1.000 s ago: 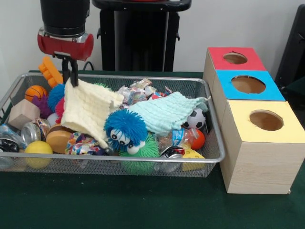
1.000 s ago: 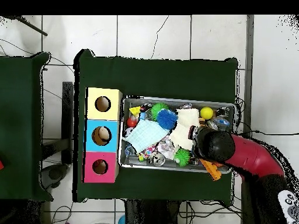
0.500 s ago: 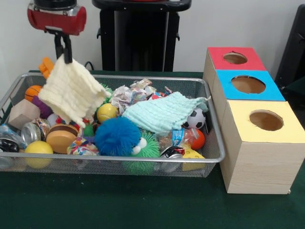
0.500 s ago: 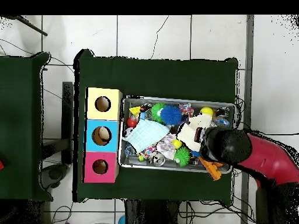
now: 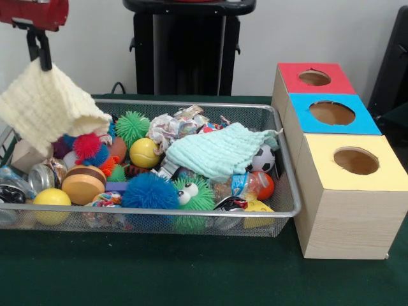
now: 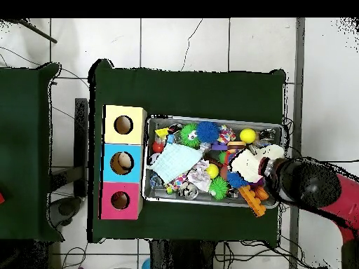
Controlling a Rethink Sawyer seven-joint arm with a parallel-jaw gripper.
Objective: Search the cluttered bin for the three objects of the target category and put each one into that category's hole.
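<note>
Gripper [image 5: 43, 58] pinched shut on cream cloth [image 5: 48, 105], hanging above wire bin's [image 5: 280, 159] end farthest from boxes. Best kept high, carried clear over clutter, dropped off w/o snagging toys. Bin holds mint cloth [image 5: 220, 150], blue fuzzy ball [image 5: 150, 191], yellow ball [image 5: 144, 152], soccer ball [image 5: 262, 159], misc toys. Red box [image 5: 299, 86], blue box [image 5: 357, 121], yellow box [image 5: 331, 191]: holes look empty; target category unclear.

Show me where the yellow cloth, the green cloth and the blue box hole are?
yellow cloth [image 5: 48, 108], front view, middle of the hanging fabric.
green cloth [image 5: 220, 152], front view, centre of its top.
blue box hole [image 5: 332, 113], front view, inside the opening.
</note>
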